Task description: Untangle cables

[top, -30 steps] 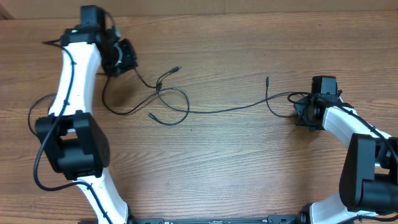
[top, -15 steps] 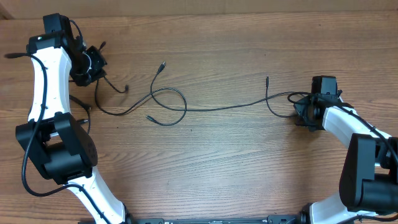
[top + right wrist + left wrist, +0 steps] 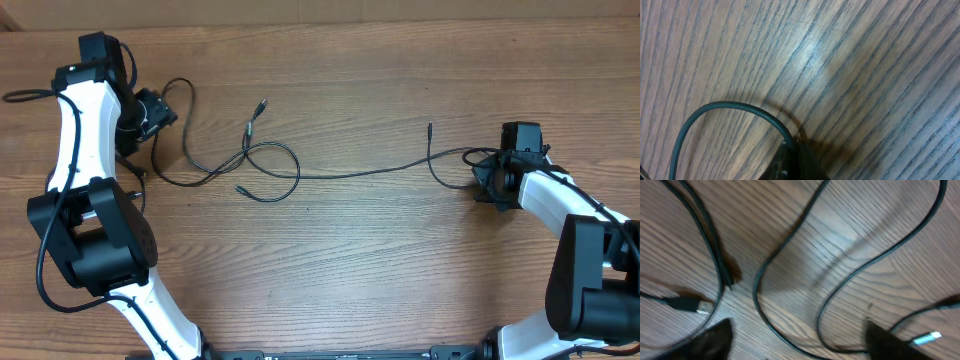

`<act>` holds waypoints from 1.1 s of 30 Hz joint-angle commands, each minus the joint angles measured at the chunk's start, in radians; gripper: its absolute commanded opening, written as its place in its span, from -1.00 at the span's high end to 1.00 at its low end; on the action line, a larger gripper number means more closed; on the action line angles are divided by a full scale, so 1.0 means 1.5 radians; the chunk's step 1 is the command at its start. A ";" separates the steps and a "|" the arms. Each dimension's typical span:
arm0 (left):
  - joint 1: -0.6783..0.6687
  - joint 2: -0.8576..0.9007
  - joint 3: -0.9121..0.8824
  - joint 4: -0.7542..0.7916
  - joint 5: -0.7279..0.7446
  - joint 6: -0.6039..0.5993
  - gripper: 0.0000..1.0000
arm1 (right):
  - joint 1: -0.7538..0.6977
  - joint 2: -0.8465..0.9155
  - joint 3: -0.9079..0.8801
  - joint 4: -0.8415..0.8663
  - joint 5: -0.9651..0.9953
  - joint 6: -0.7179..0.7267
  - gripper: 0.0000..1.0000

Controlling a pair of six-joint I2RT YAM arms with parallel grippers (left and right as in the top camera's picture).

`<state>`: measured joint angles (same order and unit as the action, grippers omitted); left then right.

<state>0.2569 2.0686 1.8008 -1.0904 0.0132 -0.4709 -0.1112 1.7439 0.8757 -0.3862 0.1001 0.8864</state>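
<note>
Arching over cables (image 3: 756, 282), left pincer (image 3: 795, 340) gapes.

blurry, edge-cropped cables (image 3: 756, 287) in the left wrist view; right gripper (image 3: 792, 162) mostly below its own view's bottom edge

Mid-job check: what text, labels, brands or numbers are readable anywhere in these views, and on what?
No readable text in any view.
On the thin black cables and the small silver plug: no print visible; the left wrist view is blurred.
On the left white-and-black arm and the right white-and-black arm: no label or number shows.
On the brown wooden table: bare grain only.
</note>
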 commanded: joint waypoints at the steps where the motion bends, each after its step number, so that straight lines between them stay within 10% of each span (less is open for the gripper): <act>1: -0.005 -0.008 -0.008 0.005 -0.006 -0.015 -0.83 | 0.009 0.046 -0.037 -0.018 -0.039 0.003 0.92; 33: -0.367 -0.001 -0.010 0.012 0.010 -0.061 -0.37 | 0.009 0.046 -0.037 -0.018 -0.039 0.003 0.91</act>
<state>-0.2604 2.0686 1.7981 -1.0737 0.0677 -0.5266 -0.1112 1.7439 0.8753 -0.3855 0.0998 0.8867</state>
